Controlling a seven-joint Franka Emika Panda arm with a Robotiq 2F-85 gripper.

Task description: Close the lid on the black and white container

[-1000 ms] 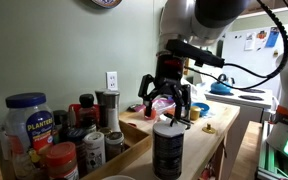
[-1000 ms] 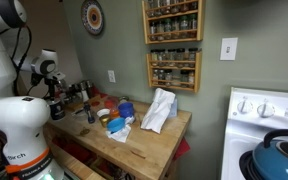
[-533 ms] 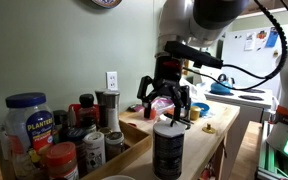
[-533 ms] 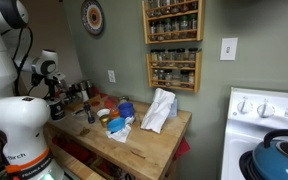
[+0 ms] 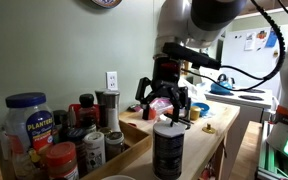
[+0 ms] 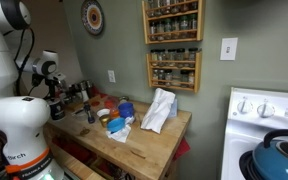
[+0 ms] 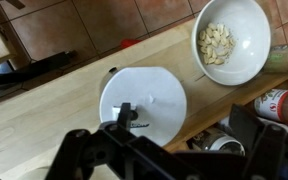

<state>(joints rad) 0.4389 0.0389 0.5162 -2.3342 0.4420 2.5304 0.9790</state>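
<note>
The black and white container (image 5: 168, 150) is a tall black ribbed cylinder standing on the wooden counter in the foreground. Its round pale lid (image 5: 168, 125) lies flat on top. In the wrist view the lid (image 7: 149, 95) fills the middle, with a small dark flap sticking up near its edge. My gripper (image 5: 166, 106) hangs just above the container, open and empty, with its fingers spread apart. In the wrist view the gripper (image 7: 164, 145) shows as dark fingers at the bottom, one over the lid and the other off to its right over the jars.
A white bowl of pale seeds (image 7: 231, 40) stands next to the container. Spice jars, a blue-lidded Planters jar (image 5: 28, 122) and a metal grinder (image 5: 106, 108) crowd the counter's other end. A white cloth (image 6: 159, 110) lies on the wooden counter (image 6: 149, 145).
</note>
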